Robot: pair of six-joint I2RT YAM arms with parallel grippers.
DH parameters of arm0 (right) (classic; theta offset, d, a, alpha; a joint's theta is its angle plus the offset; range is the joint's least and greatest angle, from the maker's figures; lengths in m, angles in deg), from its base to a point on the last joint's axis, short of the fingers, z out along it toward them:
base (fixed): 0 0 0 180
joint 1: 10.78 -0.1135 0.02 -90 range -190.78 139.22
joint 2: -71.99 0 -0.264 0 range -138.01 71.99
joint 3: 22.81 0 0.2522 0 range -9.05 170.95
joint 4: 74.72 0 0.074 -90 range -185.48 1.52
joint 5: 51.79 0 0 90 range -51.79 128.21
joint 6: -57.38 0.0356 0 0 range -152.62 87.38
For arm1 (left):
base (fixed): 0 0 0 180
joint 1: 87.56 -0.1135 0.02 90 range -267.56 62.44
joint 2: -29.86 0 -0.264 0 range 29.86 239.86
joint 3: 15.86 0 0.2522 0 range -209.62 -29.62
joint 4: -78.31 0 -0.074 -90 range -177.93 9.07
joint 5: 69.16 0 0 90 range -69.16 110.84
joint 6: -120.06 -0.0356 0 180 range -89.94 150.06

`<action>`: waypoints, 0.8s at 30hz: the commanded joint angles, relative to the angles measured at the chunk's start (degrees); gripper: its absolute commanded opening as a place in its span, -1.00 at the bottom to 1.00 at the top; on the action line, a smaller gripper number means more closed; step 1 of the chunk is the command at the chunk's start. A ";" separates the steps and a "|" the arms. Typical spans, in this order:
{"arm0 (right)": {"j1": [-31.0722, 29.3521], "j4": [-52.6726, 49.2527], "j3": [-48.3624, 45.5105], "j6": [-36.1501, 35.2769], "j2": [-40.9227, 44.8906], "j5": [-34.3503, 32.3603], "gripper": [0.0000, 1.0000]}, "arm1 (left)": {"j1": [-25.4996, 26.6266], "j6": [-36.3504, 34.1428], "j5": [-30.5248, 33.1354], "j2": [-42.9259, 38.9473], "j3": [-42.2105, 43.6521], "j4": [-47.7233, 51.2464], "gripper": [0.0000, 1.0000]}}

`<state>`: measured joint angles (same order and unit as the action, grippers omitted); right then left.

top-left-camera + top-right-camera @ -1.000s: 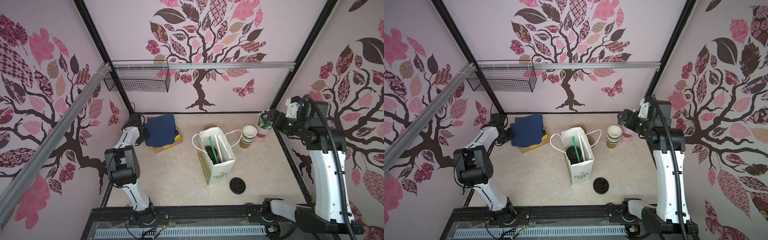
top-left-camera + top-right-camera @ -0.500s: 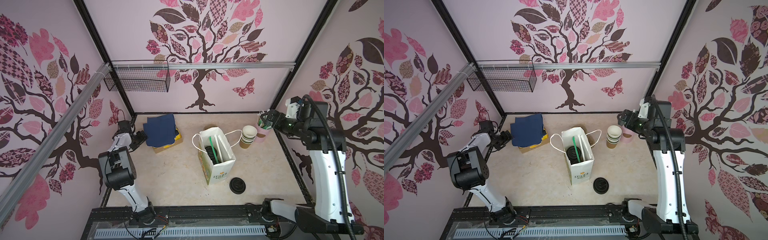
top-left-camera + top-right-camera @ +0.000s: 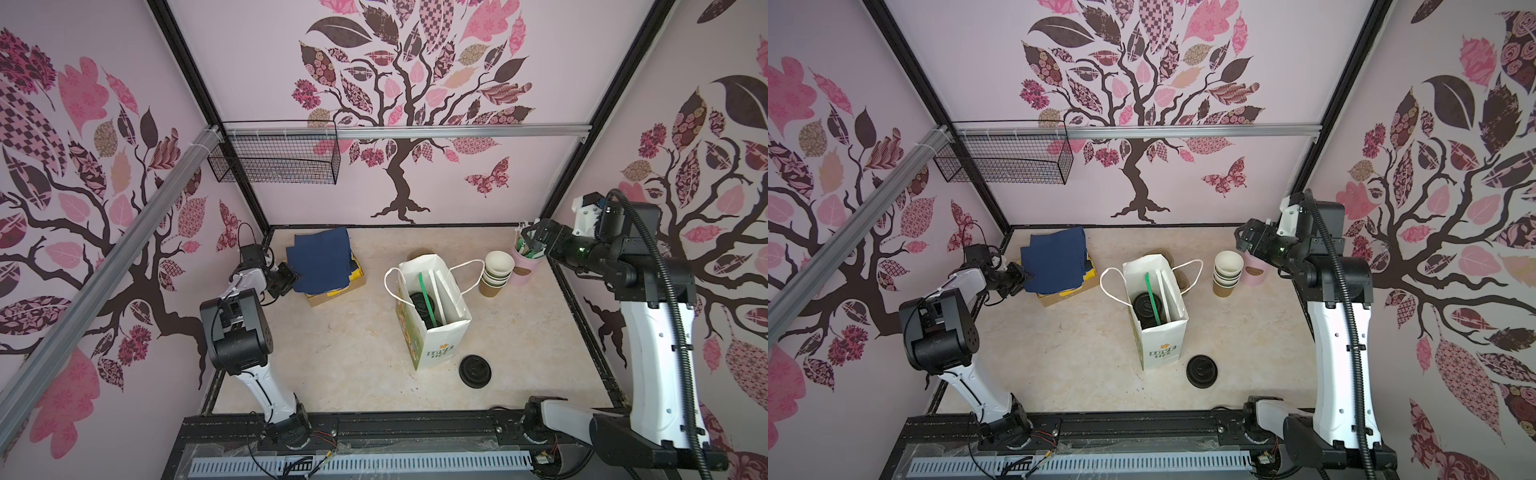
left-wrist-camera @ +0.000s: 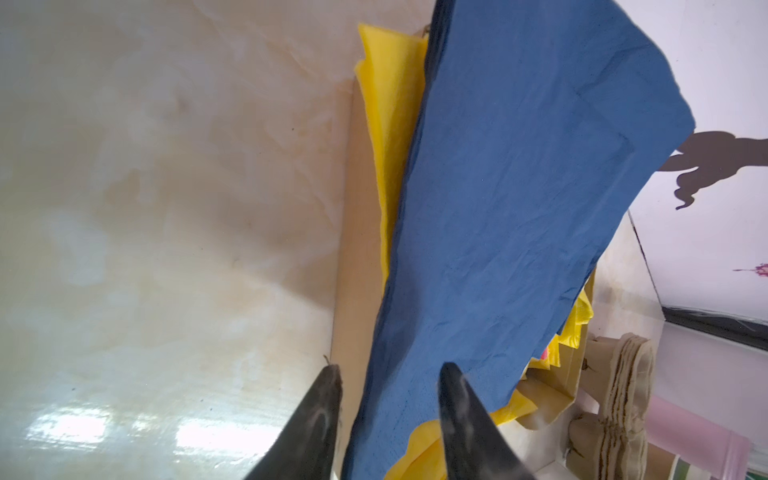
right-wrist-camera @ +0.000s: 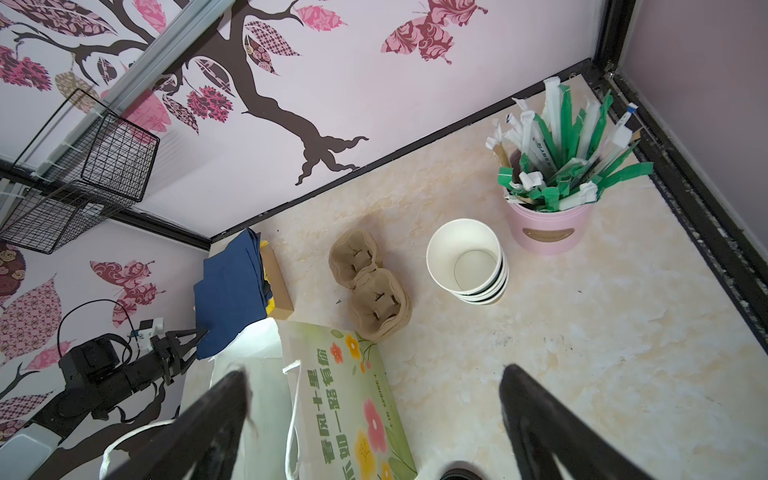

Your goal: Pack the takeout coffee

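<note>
Marble tabletop [image 3: 353, 353]: left claw [image 4: 389, 368] half apart, straddling blue napkin [image 4: 519, 187] edge; right claw [image 5: 374, 370] wide apart, empty.

We see a glossy marble-look worktop [image 3: 353, 353], a matt, crinkled navy paper sheet [image 4: 519, 187], a smooth white paper bag [image 3: 440, 345], a faintly glossy black plastic lid [image 3: 475, 371], a rough pulp cup carrier [image 5: 370, 282] and a black metal wire basket [image 3: 274, 166].
</note>
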<state>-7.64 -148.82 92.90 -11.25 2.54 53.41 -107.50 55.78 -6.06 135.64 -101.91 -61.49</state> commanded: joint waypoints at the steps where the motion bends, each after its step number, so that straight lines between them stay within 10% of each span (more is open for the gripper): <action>1: 0.13 -0.72 1.48 -0.70 1.16 0.44 0.94 | 0.08 -0.19 -1.65 0.57 0.73 -0.83 -0.27; 12: 0.17 -0.13 0.90 -0.58 2.04 0.22 0.95 | -0.01 -1.57 -2.68 -0.03 -0.90 2.15 -0.97; 24: 0.18 -0.92 1.51 -0.62 2.57 -0.09 0.95 | 0.00 -0.29 -3.39 -6.06 -3.35 4.29 -1.00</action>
<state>-7.64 -148.82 92.90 -11.25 4.07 53.41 -107.50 55.41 -8.20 132.89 -102.13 -57.95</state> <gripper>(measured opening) 0.973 0.049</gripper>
